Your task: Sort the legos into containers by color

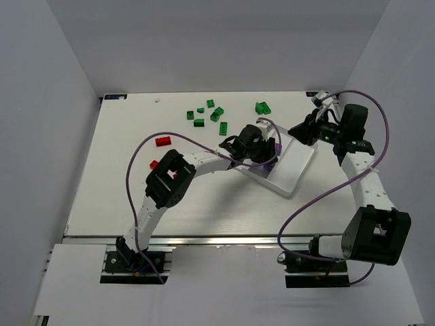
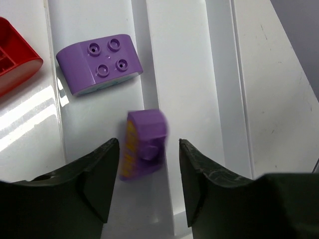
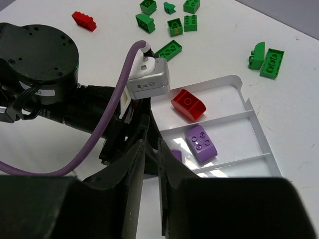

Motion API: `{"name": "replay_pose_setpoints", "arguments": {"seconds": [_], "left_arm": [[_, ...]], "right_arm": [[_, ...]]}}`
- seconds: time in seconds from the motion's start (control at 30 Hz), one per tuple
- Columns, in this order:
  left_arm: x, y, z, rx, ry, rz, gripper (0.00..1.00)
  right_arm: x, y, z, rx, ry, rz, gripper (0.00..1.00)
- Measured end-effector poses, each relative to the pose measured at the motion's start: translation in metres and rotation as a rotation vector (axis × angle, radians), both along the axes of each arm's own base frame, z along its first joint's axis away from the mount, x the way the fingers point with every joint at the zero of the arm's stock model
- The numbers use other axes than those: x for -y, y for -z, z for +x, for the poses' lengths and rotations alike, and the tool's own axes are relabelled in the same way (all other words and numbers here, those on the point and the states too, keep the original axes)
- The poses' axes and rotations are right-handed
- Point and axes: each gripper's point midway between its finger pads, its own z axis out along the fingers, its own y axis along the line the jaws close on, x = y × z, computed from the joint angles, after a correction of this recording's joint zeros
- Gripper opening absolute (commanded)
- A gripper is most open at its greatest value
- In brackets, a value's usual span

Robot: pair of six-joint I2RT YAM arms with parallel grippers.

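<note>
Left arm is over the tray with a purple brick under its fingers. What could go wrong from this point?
The small purple brick, blurred between the open left gripper, is falling beside a divider wall, so it may settle astride the wall or in the wrong compartment. The right gripper hangs close behind the left arm over the same tray, so the arms might collide.

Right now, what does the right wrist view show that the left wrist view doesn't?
Only the right wrist: the loose green legos and a red lego on the table, plus the left arm's wrist over the tray. Only the left wrist: a blurred purple lego between the open left gripper. Both: the four-stud purple lego and the red lego in the tray.
</note>
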Motion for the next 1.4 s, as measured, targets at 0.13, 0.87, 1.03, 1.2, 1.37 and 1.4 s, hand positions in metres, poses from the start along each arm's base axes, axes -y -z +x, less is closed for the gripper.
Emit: {"name": "replay_pose_setpoints", "arguments": {"seconds": [0.13,0.87,1.03,1.2,1.37,1.4], "left_arm": [[0.002,-0.007,0.005,0.019,-0.016,-0.003,0.71],[-0.253,-0.125,-0.030,0.115,-0.491,0.077,0.77],[-0.337,-0.103,-0.052,0.078,-0.590,0.296,0.82],[-0.370,-0.063,-0.069,0.028,-0.493,0.567,0.82],[-0.389,-0.015,-0.078,-0.037,-0.305,0.808,0.80],[-0.392,-0.009,-0.079,-0.045,-0.276,0.837,0.79]], "right_arm": [[0.001,0.002,-0.003,-0.015,-0.005,0.004,0.31],[-0.032,0.020,-0.025,-0.026,-0.225,-0.099,0.89],[-0.070,0.032,-0.050,-0.021,-0.380,-0.143,0.85],[-0.082,0.038,-0.057,-0.026,-0.429,-0.153,0.78],[-0.083,0.043,-0.060,-0.039,-0.440,-0.163,0.78],[-0.083,0.044,-0.059,-0.037,-0.441,-0.165,0.78]]}}
